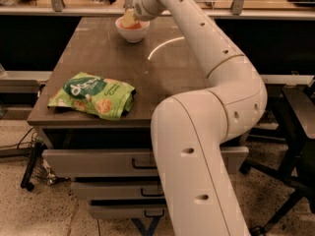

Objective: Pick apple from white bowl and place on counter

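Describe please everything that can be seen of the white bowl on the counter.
The white bowl is small, round and plain, with a smooth wall that narrows toward its base. It stands upright near the far edge of the grey-brown counter. Inside it lies the orange-red apple, showing just above the rim. The gripper reaches into the bowl's opening from above, at the apple; whether it touches the bowl cannot be told.

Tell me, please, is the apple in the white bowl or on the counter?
In: the apple shows orange-red inside the white bowl, under the gripper at its rim.
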Controlling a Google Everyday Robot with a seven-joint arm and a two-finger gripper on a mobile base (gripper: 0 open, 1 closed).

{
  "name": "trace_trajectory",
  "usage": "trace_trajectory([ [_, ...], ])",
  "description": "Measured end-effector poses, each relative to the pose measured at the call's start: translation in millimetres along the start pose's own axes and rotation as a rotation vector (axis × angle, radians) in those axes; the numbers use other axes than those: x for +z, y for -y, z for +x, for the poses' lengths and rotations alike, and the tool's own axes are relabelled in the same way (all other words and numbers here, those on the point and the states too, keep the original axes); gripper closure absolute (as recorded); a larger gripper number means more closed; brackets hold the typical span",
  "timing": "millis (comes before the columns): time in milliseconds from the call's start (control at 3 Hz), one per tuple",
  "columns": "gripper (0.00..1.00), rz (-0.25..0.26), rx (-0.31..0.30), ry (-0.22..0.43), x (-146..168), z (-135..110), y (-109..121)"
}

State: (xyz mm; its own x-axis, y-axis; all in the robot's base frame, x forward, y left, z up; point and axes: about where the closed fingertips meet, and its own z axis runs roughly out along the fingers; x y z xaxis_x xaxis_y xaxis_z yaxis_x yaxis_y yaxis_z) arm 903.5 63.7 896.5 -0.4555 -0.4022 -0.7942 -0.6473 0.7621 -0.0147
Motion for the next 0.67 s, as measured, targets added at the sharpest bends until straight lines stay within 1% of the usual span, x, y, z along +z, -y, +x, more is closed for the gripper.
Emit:
trace_trajectory([
  [333, 1.00, 0.008, -0.012, -0.013, -2, 4, 2],
  [667, 1.00, 0.019, -0.034, 0.032, -20, -10, 8],
])
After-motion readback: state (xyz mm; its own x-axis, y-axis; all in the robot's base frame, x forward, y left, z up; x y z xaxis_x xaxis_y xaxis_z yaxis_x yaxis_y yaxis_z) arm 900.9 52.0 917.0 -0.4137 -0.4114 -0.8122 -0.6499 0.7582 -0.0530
